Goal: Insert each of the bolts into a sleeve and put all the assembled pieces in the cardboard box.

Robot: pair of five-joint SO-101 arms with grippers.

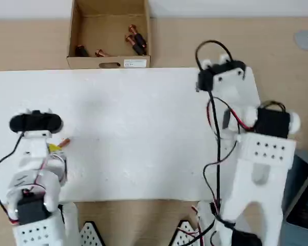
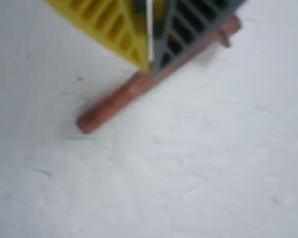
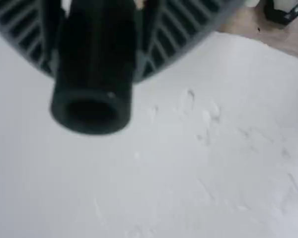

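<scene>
My left gripper (image 2: 150, 60) has its yellow and grey fingers shut above a copper bolt (image 2: 119, 99), which lies on the white foam mat (image 2: 188, 173). In the high view the bolt's (image 1: 65, 142) tip pokes out beside that gripper (image 1: 55, 148) at the mat's left side. My right gripper (image 3: 97, 54) is shut on a black sleeve (image 3: 92, 106), whose open end faces the camera above the mat. The right arm (image 1: 223, 82) stands at the mat's far right. The cardboard box (image 1: 108, 62) beyond the mat holds assembled pieces (image 1: 135, 39).
The white foam mat (image 1: 138, 133) covers the table between the two arms. The box stands past the mat's far edge, left of centre. Cables (image 1: 215, 169) hang along the right arm. A dark object (image 1: 305, 200) lies at the right edge.
</scene>
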